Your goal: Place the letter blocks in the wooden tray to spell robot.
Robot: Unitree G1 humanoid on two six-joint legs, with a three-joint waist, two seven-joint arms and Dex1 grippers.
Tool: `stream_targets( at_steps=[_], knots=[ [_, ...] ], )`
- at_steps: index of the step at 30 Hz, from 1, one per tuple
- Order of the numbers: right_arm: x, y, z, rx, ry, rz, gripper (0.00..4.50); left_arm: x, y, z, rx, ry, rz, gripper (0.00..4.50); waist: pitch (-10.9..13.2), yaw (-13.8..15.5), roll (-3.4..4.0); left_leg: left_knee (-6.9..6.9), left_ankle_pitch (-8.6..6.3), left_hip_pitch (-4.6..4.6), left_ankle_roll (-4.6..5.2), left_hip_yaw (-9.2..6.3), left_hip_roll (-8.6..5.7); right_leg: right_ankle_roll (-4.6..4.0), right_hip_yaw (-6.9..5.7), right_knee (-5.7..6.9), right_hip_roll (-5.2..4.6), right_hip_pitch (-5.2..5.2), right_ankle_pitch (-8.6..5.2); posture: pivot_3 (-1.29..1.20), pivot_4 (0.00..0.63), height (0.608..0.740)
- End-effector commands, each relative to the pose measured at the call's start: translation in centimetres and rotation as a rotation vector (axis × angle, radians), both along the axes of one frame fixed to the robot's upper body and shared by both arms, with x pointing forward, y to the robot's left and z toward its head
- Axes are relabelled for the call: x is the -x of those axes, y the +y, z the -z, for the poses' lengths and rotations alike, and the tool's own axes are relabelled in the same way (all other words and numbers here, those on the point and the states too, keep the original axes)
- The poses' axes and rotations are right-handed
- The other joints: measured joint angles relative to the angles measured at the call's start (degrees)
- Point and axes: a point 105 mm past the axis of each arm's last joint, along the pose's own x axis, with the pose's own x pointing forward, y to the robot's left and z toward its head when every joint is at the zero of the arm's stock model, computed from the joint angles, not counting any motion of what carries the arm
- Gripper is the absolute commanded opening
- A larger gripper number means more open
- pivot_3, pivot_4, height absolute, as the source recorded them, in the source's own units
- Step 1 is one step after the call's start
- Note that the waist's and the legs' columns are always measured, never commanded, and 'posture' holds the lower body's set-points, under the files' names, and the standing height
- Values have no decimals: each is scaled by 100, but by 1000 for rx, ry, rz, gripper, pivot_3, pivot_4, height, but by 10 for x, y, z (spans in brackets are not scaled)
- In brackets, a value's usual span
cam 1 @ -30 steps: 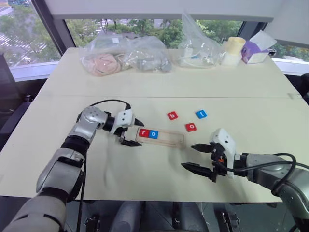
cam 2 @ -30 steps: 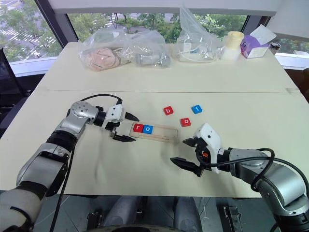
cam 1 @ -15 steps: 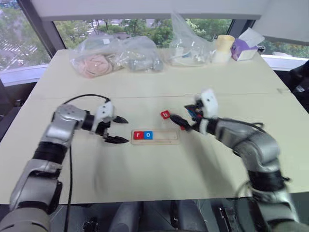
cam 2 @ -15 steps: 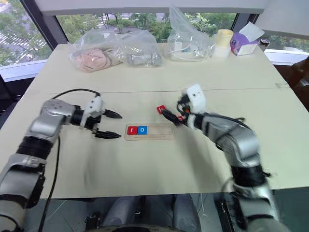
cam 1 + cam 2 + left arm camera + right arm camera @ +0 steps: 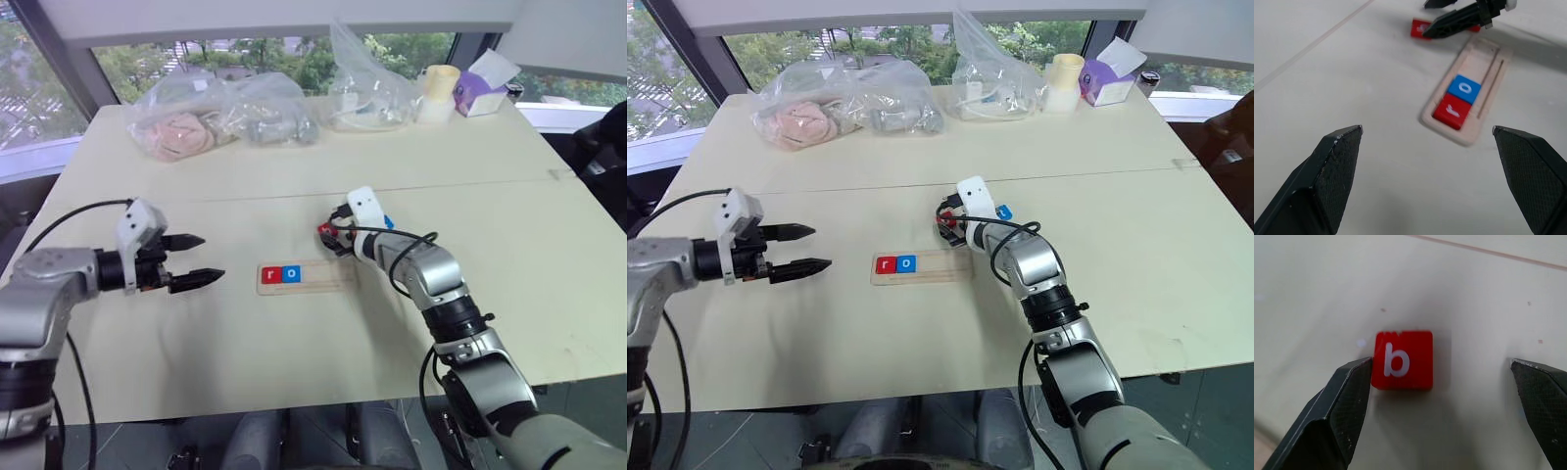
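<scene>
Pale wood marks the wooden tray (image 5: 306, 276), which lies flat on the cream table (image 5: 509, 255) near its middle, long side running left to right. Two letter blocks sit in its left end, touching each other: a red r block (image 5: 270, 274) at the very end and a blue o block (image 5: 291, 274) just beside it; the remainder of the groove holds nothing. Just beyond the tray's right half, a red b block (image 5: 1402, 360) lies flat on the table, letter up. The right gripper (image 5: 330, 236) reaches down over it with its jaws spread wide, not closed on anything; in the right wrist view one fingertip (image 5: 1349, 396) sits right at the block's edge, whether touching I cannot tell, while the other stands well apart from it. A blue block (image 5: 1004, 211) peeks out from behind the right gripper's white housing, its letter t partly hidden. The left gripper (image 5: 193, 258) hangs above the table well to the left of the tray, pointing toward it, its two black fingers wide apart and holding nothing. Along the far edge of the table stand several clear plastic bags (image 5: 225, 117) with soft contents, a pale yellow cup (image 5: 438, 93) and a purple tissue box (image 5: 480, 86).
</scene>
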Motion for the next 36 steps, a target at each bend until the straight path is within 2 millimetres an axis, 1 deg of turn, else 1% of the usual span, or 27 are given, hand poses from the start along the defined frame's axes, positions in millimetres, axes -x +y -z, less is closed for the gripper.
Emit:
stream_targets(
  at_steps=[1,3,5,8,12,13,14,15,16,17,18,19,20,22,23,24,27,28,30,35,36],
  knots=[
    [-3,11,-11,-8,-44,-34,3138,4,-2,-18,19,-68,-31,4500,0,3,-1,0,2,0,-3,-1,2,-2,0,0,3,0,1,0,150,740],
    [-2,17,-11,-11,-44,-51,2089,5,-4,-17,21,-66,-36,4500,0,2,-1,0,4,4,-6,0,2,-4,1,-1,4,2,2,0,150,740],
    [-2,20,-11,-12,-43,-58,1150,5,-5,-15,19,-66,-37,4500,-1,-4,0,-1,4,9,-6,1,2,-5,1,-1,4,6,2,0,150,740],
    [-3,16,-11,-6,-50,-46,1159,2,-7,-15,21,-72,-37,4500,-1,-23,0,-3,4,10,-6,3,4,-5,3,-1,7,5,2,0,150,740],
    [-6,-3,-41,-38,-144,14,1159,3,-21,-16,35,-70,19,4500,0,-6,1,-5,4,10,-7,3,4,-6,4,-2,7,5,2,0,150,740],
    [-5,-10,-51,-47,-168,37,1159,4,-25,-17,39,-68,35,4500,0,-4,1,-5,4,10,-7,5,4,-5,7,-3,7,4,2,0,150,740],
    [-1,-22,-60,-41,-184,70,1159,6,-31,-17,45,-63,58,4500,0,6,1,-5,4,10,-7,5,4,-5,7,-3,7,4,2,0,150,740],
    [4,-36,-69,-35,-206,119,1159,8,-37,-17,48,-59,84,4500,0,31,1,-5,4,7,-7,4,4,-5,7,-4,7,2,2,0,150,740],
    [13,-57,-73,-32,-211,203,1159,11,-45,-17,52,-55,118,4500,-1,56,0,-5,4,5,-7,4,4,-5,7,-4,5,0,2,0,150,740],
    [26,-77,-73,-23,-208,292,1159,13,-52,-17,56,-51,150,4500,-2,126,-1,-6,3,4,-7,5,4,-5,7,-6,5,0,1,0,150,740],
    [36,-90,-73,-18,-203,352,1159,15,-57,-17,58,-48,169,4500,-5,166,-4,-10,3,0,-7,3,4,-8,7,-10,4,-1,-1,0,150,740],
    [50,-99,-67,-12,-176,398,1159,15,-63,-17,63,-46,191,4500,-6,167,-4,-12,3,0,-8,0,4,-7,6,-9,4,0,-1,0,150,740],
    [62,-103,-62,-9,-152,422,1159,16,-66,-17,68,-44,205,4500,-5,176,-3,-12,2,0,-8,2,3,-19,7,-9,4,1,-8,0,150,740],
    [79,-105,-55,1,-113,446,1159,15,-71,-17,75,-42,218,4500,-4,145,-1,-12,2,-5,-8,2,4,-25,7,-10,3,-3,-12,0,150,740],
    [82,-105,-54,3,-105,451,1159,14,-71,-17,75,-41,219,4500,-2,104,1,-12,2,-5,-7,5,4,-27,8,-10,2,-4,-13,0,150,740],
    [92,-103,-47,-5,-70,457,1159,14,-75,-16,82,-34,233,4500,-3,71,3,-11,3,-1,-7,15,9,-34,13,-9,3,-7,-14,0,150,740],
    [118,-94,-20,-91,66,521,1159,13,-83,-10,85,-18,269,4500,-6,111,1,-14,2,14,-7,10,25,-48,13,-8,21,1,-26,0,150,740],
    [122,-91,-16,-115,89,537,1159,12,-84,-9,83,-17,273,4500,-6,116,2,-16,2,14,-7,5,31,-51,12,-8,30,1,-26,0,150,740],
    [129,-82,-1,-181,163,559,1159,9,-84,-8,83,-13,270,4500,-5,124,4,-21,2,12,-7,3,34,-59,13,-7,37,-4,-22,0,150,740],
    [130,-78,7,-198,201,562,1159,5,-80,-5,75,1,264,4500,-3,123,6,-12,2,6,-8,5,32,-62,15,-15,37,-3,-20,0,150,740],
    [131,-77,8,-202,208,561,1659,5,-79,-4,75,3,260,4500,-3,125,6,-15,2,6,-8,5,32,-63,15,-15,37,-5,-20,0,150,740]
  ],
)
